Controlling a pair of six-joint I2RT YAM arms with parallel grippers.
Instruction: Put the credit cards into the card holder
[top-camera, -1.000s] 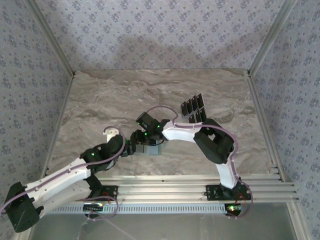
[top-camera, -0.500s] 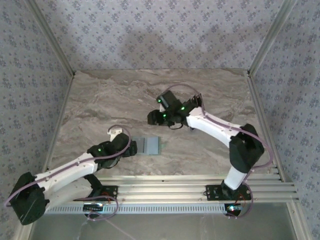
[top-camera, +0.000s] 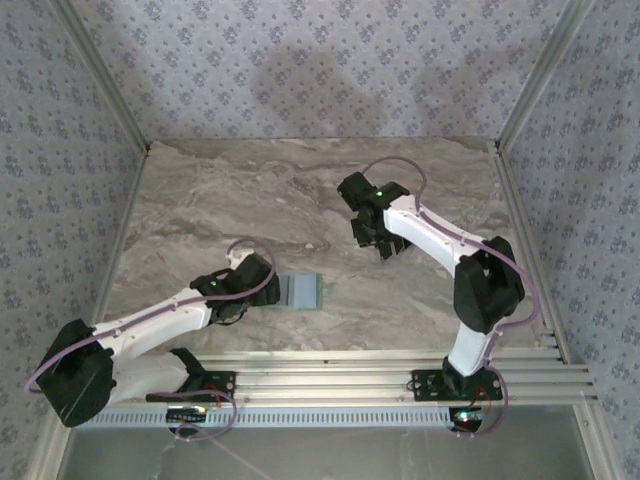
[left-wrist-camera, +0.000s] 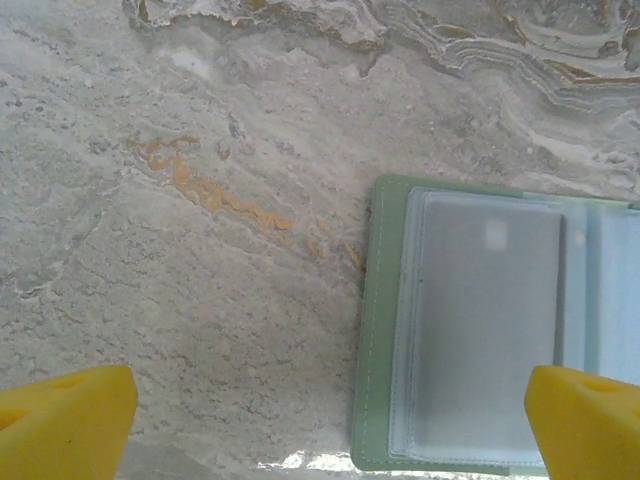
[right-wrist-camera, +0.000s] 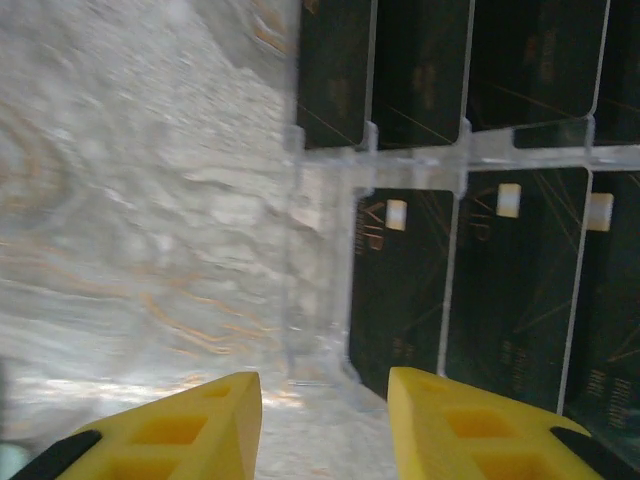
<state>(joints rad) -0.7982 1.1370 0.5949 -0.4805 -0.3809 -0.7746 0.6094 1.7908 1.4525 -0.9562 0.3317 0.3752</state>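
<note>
Swung off the holder (top-camera: 303, 290) within the last second, the right gripper (right-wrist-camera: 322, 400) now hangs over the cards (right-wrist-camera: 510, 280). Near, the left gripper (left-wrist-camera: 325, 430) gapes wide and empty astride the open green holder's left edge. Farther, the right jaws stand partly apart, holding nothing, above dark cards in a clear rack (right-wrist-camera: 450, 160), one lettered "VIP".

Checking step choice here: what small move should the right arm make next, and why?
Probably ease the right gripper forward and down onto the nearest credit card. Its jaws stand apart with nothing between them, just short of the clear rack holding the cards, and the card holder lies open.
</note>
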